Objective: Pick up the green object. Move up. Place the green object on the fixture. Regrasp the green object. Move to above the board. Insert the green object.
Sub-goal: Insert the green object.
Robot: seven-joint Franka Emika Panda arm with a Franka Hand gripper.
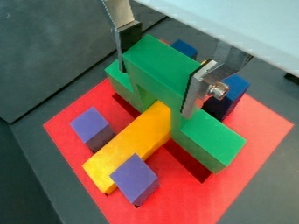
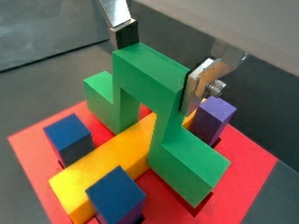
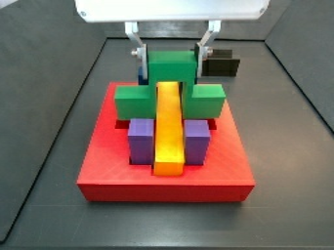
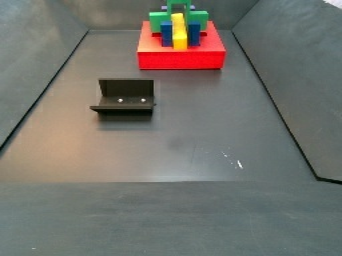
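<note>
The green object (image 1: 205, 136) is held just above the red board (image 1: 264, 128), its notch straddling the yellow bar (image 1: 135, 140). Both side arms hover just above the board, as both wrist views show (image 2: 187, 163). My gripper (image 1: 159, 74) stands over it with one finger on each side of the raised middle, and the pads look pressed against its faces (image 2: 159, 63). In a side view the gripper (image 3: 170, 51) hangs straight above the green object (image 3: 171, 70). The fixture (image 4: 124, 97) stands apart on the dark floor with nothing on it.
Two purple blocks (image 3: 141, 137) (image 3: 197, 137) flank the yellow bar (image 3: 169, 127) on the board (image 3: 163, 182). Blue blocks (image 1: 232, 87) sit behind the green arms. Dark walls enclose the floor, and the board (image 4: 181, 58) lies near the far wall.
</note>
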